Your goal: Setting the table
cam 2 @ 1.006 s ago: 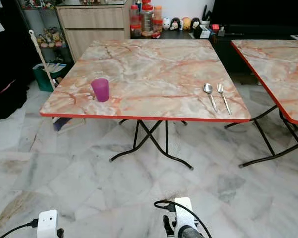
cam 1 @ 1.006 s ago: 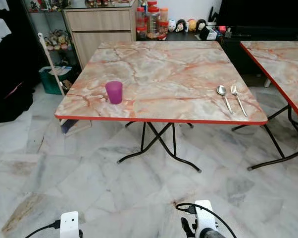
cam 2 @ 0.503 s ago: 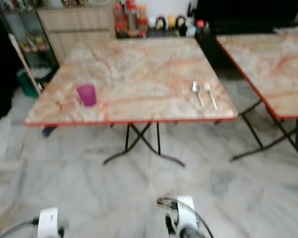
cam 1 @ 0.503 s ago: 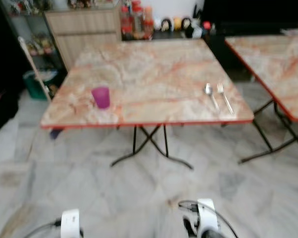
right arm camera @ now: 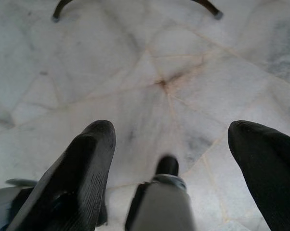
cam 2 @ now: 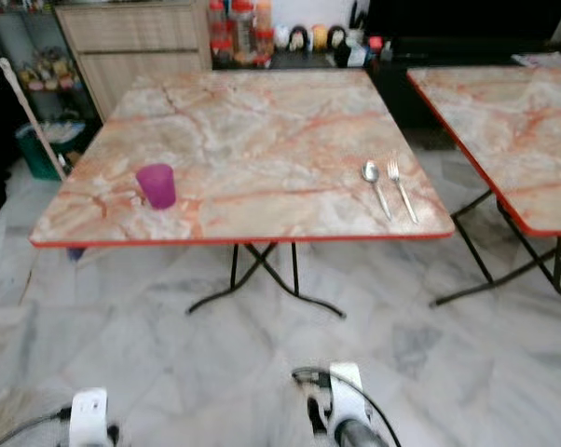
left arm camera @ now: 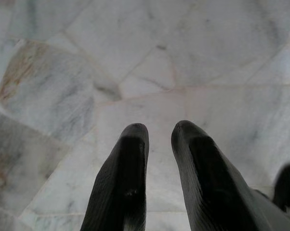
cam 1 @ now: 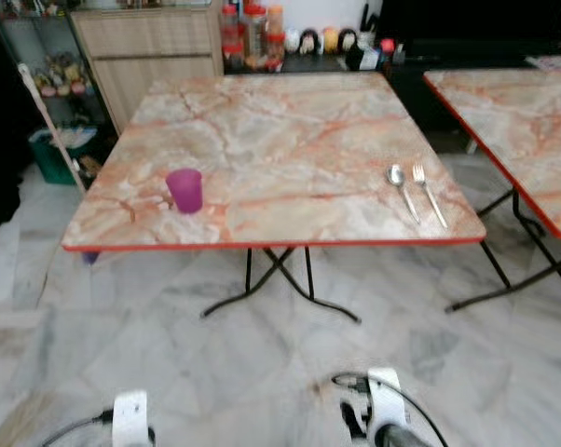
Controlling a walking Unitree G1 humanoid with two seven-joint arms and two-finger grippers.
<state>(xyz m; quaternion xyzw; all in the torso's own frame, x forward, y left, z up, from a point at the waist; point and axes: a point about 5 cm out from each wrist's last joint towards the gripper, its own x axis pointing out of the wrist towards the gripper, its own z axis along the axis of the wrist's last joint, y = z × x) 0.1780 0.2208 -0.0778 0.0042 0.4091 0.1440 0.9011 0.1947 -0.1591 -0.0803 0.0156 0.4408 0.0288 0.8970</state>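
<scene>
A marble-patterned folding table (cam 1: 290, 130) with a red edge stands ahead of me. On its near left part is a purple cup (cam 1: 184, 190), upright. Near the right front corner a spoon (cam 1: 399, 186) and a fork (cam 1: 429, 194) lie side by side. Both arms hang low over the floor, well short of the table: left arm (cam 1: 131, 419), right arm (cam 1: 383, 419). In the left wrist view my left gripper (left arm camera: 159, 137) is slightly open, holding nothing, above floor tiles. My right gripper (right arm camera: 171, 132) is open wide over the floor, with nothing between its fingers.
A second matching table (cam 1: 513, 121) stands to the right, with a narrow gap between the two. Behind are a wooden cabinet (cam 1: 150, 47), jars (cam 1: 253, 28), a green bin (cam 1: 52, 154) and a leaning stick (cam 1: 52, 121). The table's black legs (cam 1: 280, 279) cross underneath.
The whole picture has shifted and passed through blur, so the camera moved; the table now sits a little more to the left. Cup, spoon and fork kept their places on the table.
</scene>
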